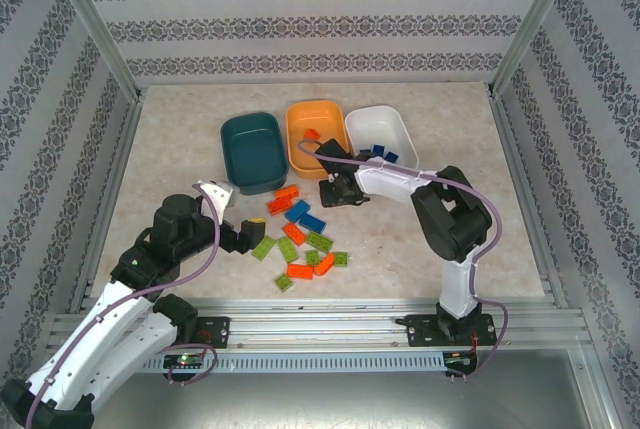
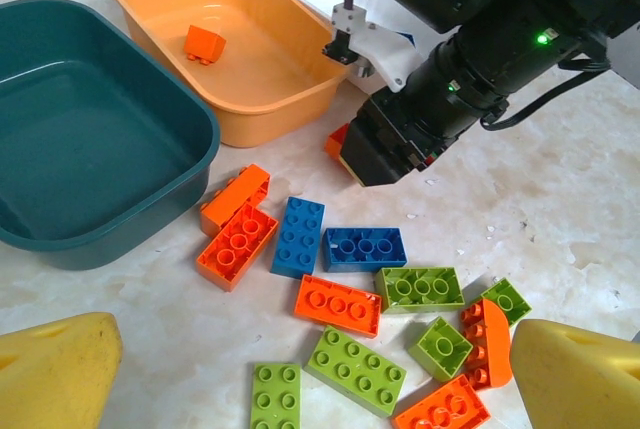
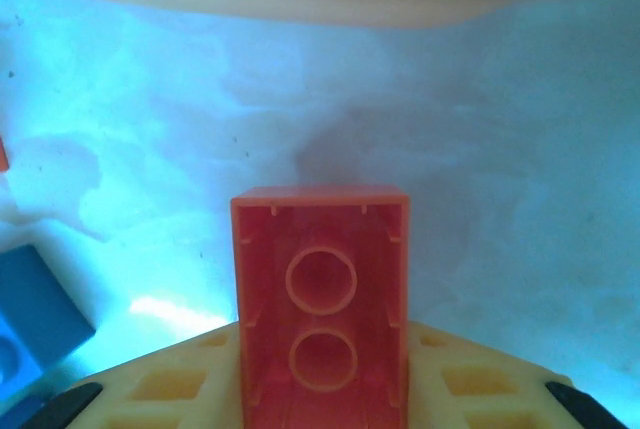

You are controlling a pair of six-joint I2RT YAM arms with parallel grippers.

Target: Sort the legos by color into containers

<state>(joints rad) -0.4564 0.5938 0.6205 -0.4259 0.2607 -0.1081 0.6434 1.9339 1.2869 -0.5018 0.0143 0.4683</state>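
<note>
My right gripper (image 1: 335,189) is down at the table just in front of the orange tub (image 1: 325,117). It is shut on an orange-red brick (image 3: 322,299), which sits hollow side up between the yellow fingers (image 3: 170,389). That brick (image 2: 338,141) also peeks out beside the black gripper body in the left wrist view. My left gripper (image 2: 315,379) hangs open over the loose pile of green, orange-red and blue legos (image 1: 300,234), holding nothing. The orange tub (image 2: 260,69) holds one orange-red brick (image 2: 204,44). The white tub (image 1: 375,121) holds blue bricks (image 1: 378,152). The teal tub (image 1: 250,154) looks bare.
The three tubs stand side by side at the back of the table, teal on the left. Patterned walls with metal rails close in the left, right and far sides. A blue brick (image 3: 30,319) lies left of the right gripper.
</note>
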